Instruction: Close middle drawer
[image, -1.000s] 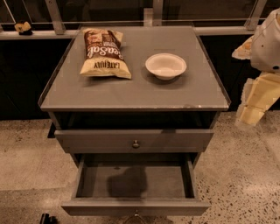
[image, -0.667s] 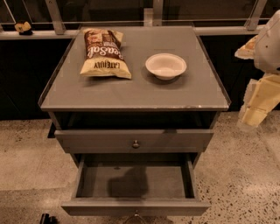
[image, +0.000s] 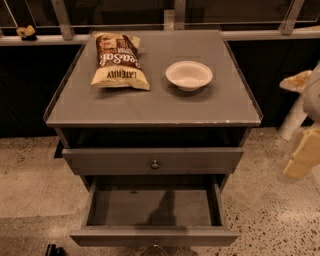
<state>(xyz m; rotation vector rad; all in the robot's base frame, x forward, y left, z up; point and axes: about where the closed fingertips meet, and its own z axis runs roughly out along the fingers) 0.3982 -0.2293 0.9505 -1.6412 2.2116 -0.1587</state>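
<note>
The end effector (image: 302, 159) hung at the right edge of the view, off the cabinet's right side and higher than the drawers. It sat lower than a second earlier, and it was spread fully open. Between it and the cabinet lay an open strip of speckled floor (image: 270, 210). The middle drawer (image: 155, 235) stood pulled well out toward the camera, no further in or out than before. Its front panel was near the bottom edge of the view, where its knob (image: 156, 246) was partly cut off. Above it, the top drawer (image: 200, 161) sat far further in. On the counter (image: 160, 107), the chip bag (image: 119, 61) at rear left and the white bowl (image: 189, 75) right of centre had not shifted, both well back from the front edge.
</note>
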